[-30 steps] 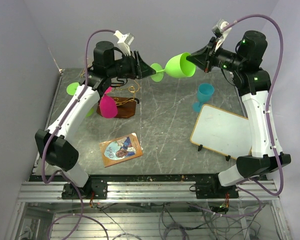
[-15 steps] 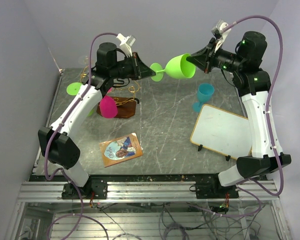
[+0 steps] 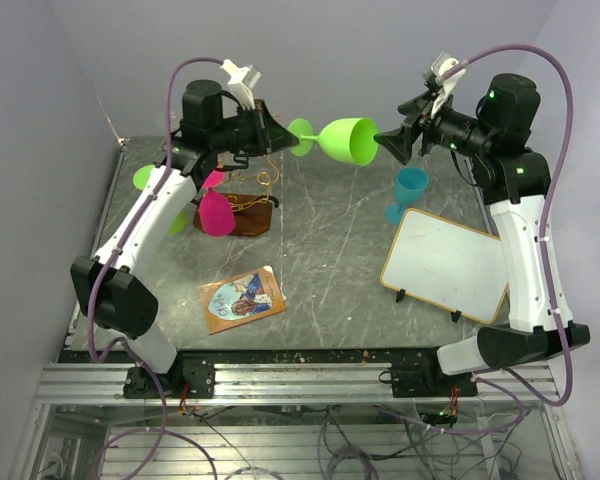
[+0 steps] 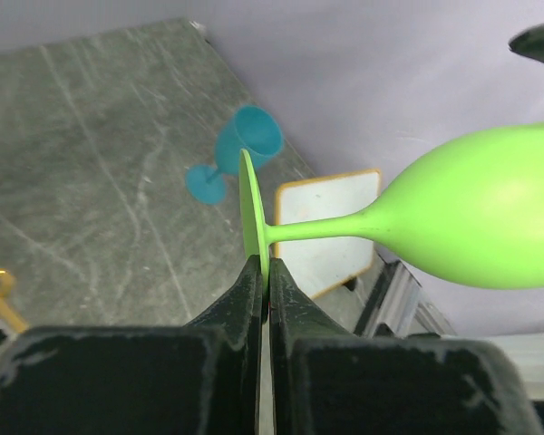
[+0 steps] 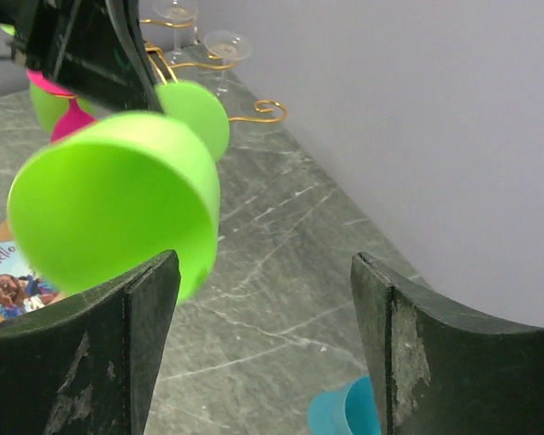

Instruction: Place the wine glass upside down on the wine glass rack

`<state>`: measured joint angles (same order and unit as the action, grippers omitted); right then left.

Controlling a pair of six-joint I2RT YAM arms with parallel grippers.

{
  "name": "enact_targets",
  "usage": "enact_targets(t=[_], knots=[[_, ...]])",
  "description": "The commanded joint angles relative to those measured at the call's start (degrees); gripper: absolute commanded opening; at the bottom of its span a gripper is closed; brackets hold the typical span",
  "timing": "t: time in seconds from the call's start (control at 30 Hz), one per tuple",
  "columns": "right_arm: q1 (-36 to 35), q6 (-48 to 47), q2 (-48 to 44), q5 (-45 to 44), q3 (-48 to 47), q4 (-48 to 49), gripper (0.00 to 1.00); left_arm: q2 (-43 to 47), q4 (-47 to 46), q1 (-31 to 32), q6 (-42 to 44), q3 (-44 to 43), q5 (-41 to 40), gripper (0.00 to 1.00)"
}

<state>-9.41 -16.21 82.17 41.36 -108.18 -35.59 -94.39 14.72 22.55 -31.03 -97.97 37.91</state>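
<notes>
Big picture: the grey table (image 3: 330, 260) has the wine glass rack (image 3: 250, 216) at the back left with a pink glass (image 3: 216, 212) hanging bowl-down on it, so that's the look we're after. The green wine glass (image 3: 348, 140) isn't there yet. It's up in the air, lying sideways, to the right of the rack and above it. The left gripper (image 4: 263, 272) is clamped tight on the edge of its foot and carries it alone. The right gripper (image 3: 388, 145) sits just off the bowl's rim, jaws spread, gripping nothing. I'd say what's left is the swing over, flipping it bowl-down and hooking the foot onto a free arm.
</notes>
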Motion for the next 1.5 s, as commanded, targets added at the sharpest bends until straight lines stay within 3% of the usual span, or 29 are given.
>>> enact_targets(t=[0.0,0.2,0.4,0.57,1.03,1.47], knots=[[0.01,-3.24,-2.46,-4.04,-0.62,-2.63,0.77,4.11,1.41,-4.99,4.04,-4.84,-3.88,0.07],[0.35,-4.01,-3.92,-6.43,0.07,-3.56,0.79,5.29,6.36,-9.6,13.47,-9.41,-17.06,0.07],[0.83,-4.23,-4.52,-6.47,1.6,-3.65,0.79,5.77,5.9,-9.85,27.53,-13.85,-33.05,0.07],[1.22,-4.44,-4.52,-6.15,1.7,-3.72,0.79,4.24,3.98,-9.8,35.62,-17.73,-41.36,0.07],[2.1,-3.49,-3.17,-5.19,3.03,-2.41,0.79,-4.19,-5.23,-9.18,53.86,-21.93,-52.08,0.07],[3.3,-2.88,-3.37,-4.71,4.58,-1.6,0.79,-12.88,-10.08,-2.26,69.2,-23.18,-60.94,0.07]])
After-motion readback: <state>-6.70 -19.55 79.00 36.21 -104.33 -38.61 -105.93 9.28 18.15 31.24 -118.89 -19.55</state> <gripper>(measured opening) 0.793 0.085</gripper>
